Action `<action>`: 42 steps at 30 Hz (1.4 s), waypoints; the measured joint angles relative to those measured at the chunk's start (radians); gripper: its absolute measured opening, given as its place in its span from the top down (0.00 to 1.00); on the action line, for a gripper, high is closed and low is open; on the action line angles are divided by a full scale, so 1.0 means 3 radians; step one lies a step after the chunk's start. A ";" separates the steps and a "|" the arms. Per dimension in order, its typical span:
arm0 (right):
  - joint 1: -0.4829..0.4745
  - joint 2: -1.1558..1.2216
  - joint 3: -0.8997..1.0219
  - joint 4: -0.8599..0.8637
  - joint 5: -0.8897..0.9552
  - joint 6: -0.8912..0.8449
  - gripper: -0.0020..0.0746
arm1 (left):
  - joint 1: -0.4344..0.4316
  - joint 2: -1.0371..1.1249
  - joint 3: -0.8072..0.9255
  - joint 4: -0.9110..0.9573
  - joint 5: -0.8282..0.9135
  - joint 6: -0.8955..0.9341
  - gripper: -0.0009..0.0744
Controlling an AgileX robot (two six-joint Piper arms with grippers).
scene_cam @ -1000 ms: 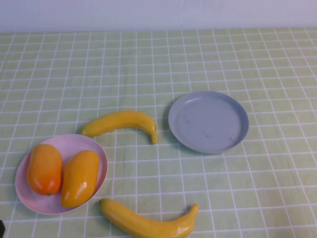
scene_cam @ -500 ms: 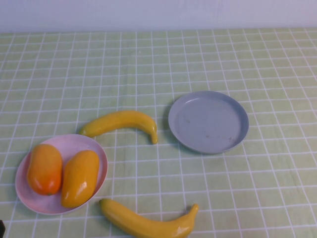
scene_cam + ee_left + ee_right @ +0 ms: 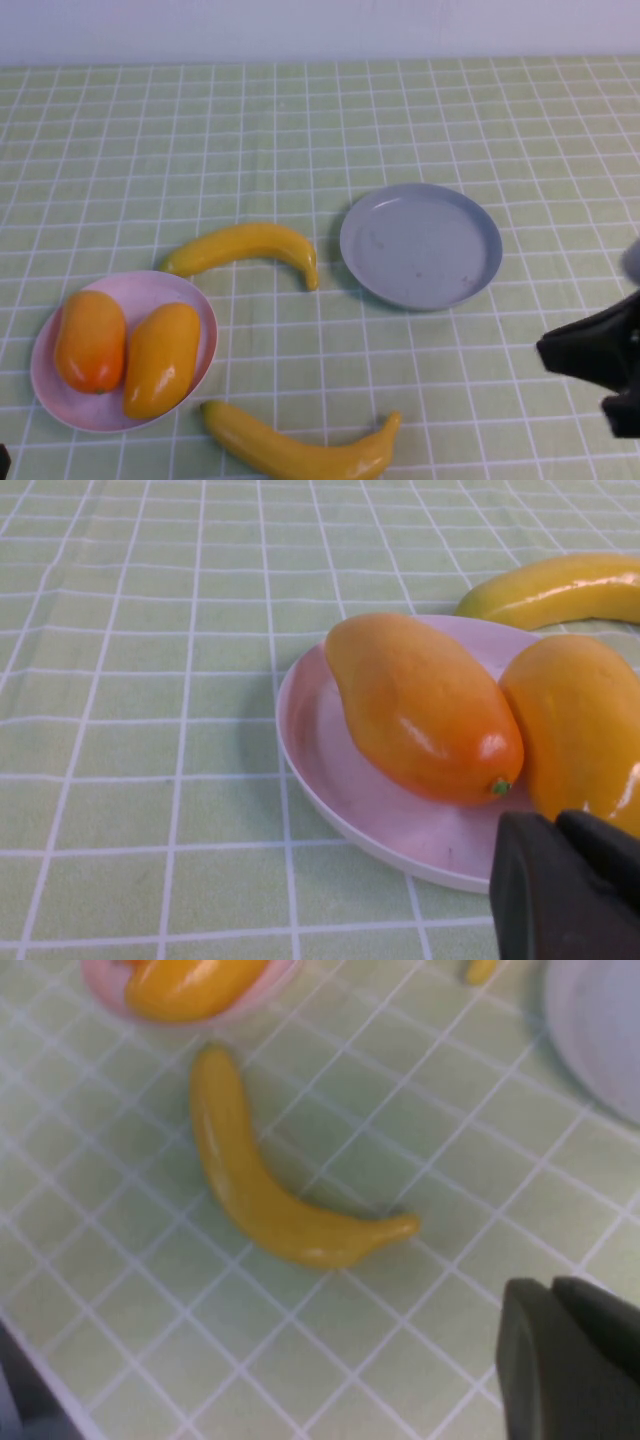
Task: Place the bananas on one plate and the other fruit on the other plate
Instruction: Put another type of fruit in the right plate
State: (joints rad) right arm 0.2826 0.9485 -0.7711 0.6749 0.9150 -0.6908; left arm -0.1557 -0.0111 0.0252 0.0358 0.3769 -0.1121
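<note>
While both mangoes (image 3: 125, 352) lie side by side on the pink plate (image 3: 190, 290), long axes running near-to-far, the grey-blue plate (image 3: 421, 245) holds nothing. One banana (image 3: 245, 247) arches just left of that plate, its ends pointing toward the robot; the other banana (image 3: 298, 448) lies crosswise at the near edge, ends curving away. Right gripper (image 3: 598, 365) hovers at the right edge; left gripper (image 3: 565, 890) sits beside the pink plate; both are closed and empty.
</note>
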 joint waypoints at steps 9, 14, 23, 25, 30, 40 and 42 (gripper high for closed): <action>0.1546 0.1329 -0.0770 -0.1022 0.0011 -0.0029 0.67 | 0.0000 0.0000 0.0000 0.0006 0.0000 0.0000 0.98; 0.1916 0.2023 -0.1094 -0.1206 0.0011 -0.0041 0.36 | 0.0000 0.0000 0.0000 0.0006 0.0000 0.0000 0.98; 0.2107 0.2725 -0.1596 -0.1373 -0.0052 -0.0127 0.30 | 0.0000 0.0000 0.0000 0.0006 0.0000 0.0000 0.98; 0.2126 0.2818 -0.1681 -0.1373 -0.0103 -0.0174 0.30 | 0.0000 0.0000 0.0000 0.0006 0.0003 0.0000 0.98; 0.2138 0.3088 -0.1865 -0.1367 -0.0142 -0.0213 0.30 | 0.0000 0.0000 0.0000 0.0006 0.0003 0.0000 0.98; 0.2162 0.3399 -0.1981 -0.1367 -0.0115 -0.0149 0.48 | 0.0000 0.0000 0.0000 0.0006 0.0003 0.0000 0.98; 0.2162 0.3407 -0.1988 -0.1389 -0.0115 -0.0005 0.57 | 0.0000 0.0000 0.0000 0.0006 0.0003 0.0000 0.98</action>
State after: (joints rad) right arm 0.9313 1.9706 -1.3675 0.2582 0.8805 -0.6924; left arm -0.1557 -0.0111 0.0252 0.0377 0.3777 -0.1121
